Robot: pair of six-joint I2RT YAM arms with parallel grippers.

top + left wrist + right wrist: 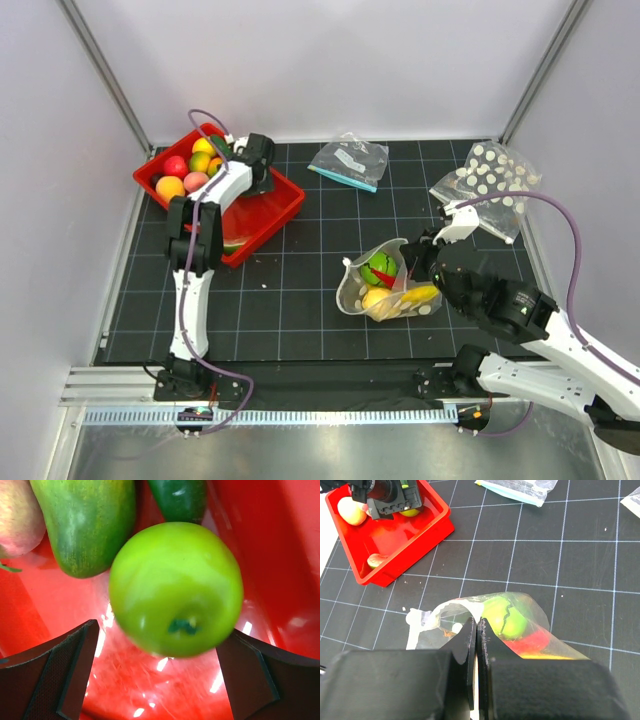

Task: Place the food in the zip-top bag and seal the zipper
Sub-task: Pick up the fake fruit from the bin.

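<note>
Bright, even light; glare on the red tray (165, 680), green fruit (175, 587) blurred

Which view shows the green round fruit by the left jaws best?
Left wrist: the green round fruit fills the frame, in the red bin just ahead of the open jaws. From the top, the left arm covers it. The right wrist view shows the bin far off, with at most a sliver of fruit.

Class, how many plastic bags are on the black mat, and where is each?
3. A teal-strip bag at the far middle; a dotted bag at the far right; a food-filled bag near the centre, pinched by the right gripper. None seems hidden.
</note>
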